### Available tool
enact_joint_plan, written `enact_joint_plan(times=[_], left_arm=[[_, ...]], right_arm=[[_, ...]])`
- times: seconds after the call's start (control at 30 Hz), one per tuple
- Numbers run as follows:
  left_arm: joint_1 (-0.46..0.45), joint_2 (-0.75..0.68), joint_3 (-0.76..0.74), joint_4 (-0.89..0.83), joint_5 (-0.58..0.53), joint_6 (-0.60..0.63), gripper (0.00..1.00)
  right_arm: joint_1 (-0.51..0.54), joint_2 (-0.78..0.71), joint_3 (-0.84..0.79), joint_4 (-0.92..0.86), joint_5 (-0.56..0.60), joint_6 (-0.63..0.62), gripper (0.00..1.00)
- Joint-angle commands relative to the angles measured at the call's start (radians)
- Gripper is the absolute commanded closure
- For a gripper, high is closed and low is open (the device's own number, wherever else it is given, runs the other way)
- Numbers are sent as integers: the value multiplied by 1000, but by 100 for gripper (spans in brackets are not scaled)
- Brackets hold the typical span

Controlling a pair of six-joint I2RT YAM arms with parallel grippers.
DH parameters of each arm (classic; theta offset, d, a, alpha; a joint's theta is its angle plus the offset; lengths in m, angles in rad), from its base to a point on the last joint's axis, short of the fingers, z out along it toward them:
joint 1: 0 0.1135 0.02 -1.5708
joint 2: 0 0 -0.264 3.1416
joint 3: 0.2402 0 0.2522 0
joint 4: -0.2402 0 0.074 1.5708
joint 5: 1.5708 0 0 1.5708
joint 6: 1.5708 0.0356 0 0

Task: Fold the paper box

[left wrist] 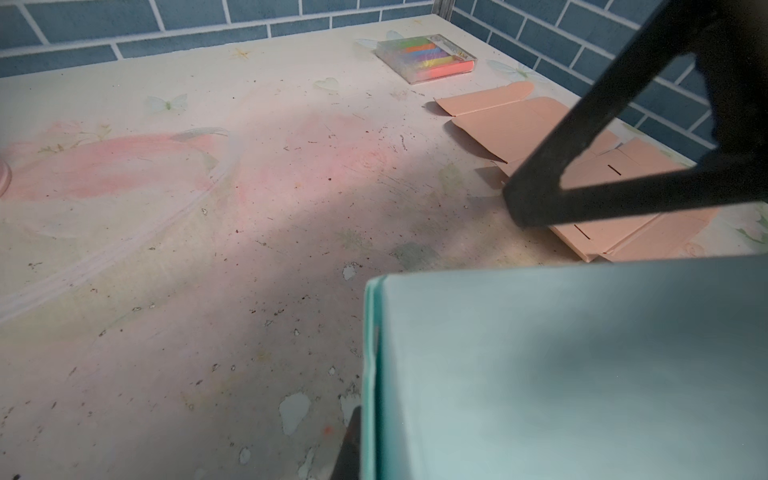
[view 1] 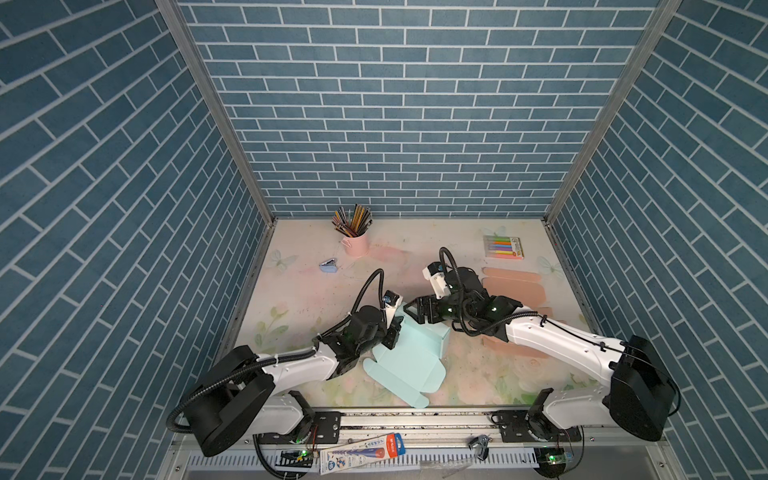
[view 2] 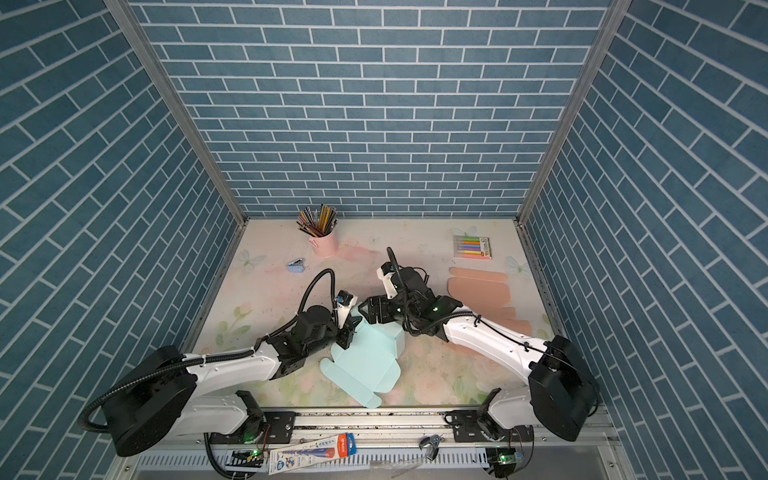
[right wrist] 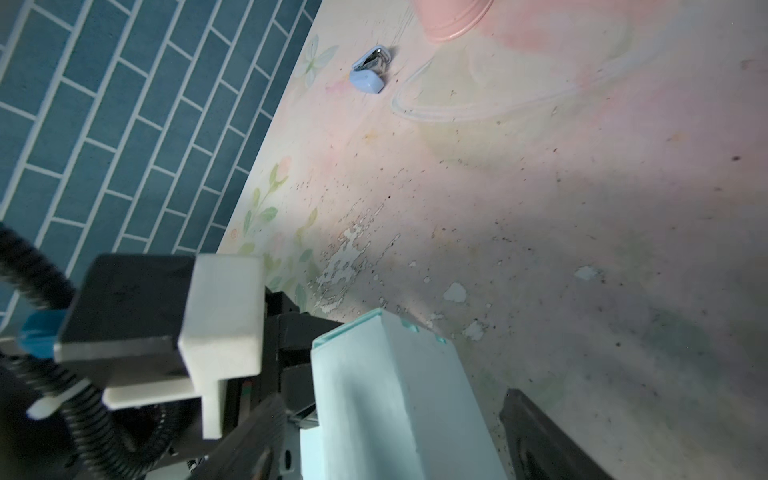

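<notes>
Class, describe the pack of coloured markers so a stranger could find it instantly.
Look at the far right corner of the table. The marker pack lies flat there, beyond the peach card blanks. Only it is clear, showing rainbow-coloured sticks.

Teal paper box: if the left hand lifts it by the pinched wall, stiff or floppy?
Probably floppy: the teal paper box is thin card, partly flat with loose flaps that would likely sag. Likely light; a push should slide it. The left hand pinches one raised wall, which may crease.

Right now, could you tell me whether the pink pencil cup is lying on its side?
No, the pink pencil cup stands upright with pencils sticking up.
</notes>
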Motion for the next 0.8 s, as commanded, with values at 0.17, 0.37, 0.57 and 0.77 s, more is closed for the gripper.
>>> enact_joint_plan(times=[0.17, 0.37, 0.57, 0.77], left_arm=[[-7, 59, 37, 53, -32, 3, 91], [-5, 105, 49, 68, -49, -12, 91], [2, 141, 52, 95, -38, -23, 91], [2, 155, 51, 109, -22, -17, 89]], right_arm=[[2, -4, -72, 89, -116, 37, 18], [19, -24, -114, 114, -134, 71, 19], [33, -60, -156, 164, -152, 116, 20], [39, -69, -162, 109, -89, 100, 20]])
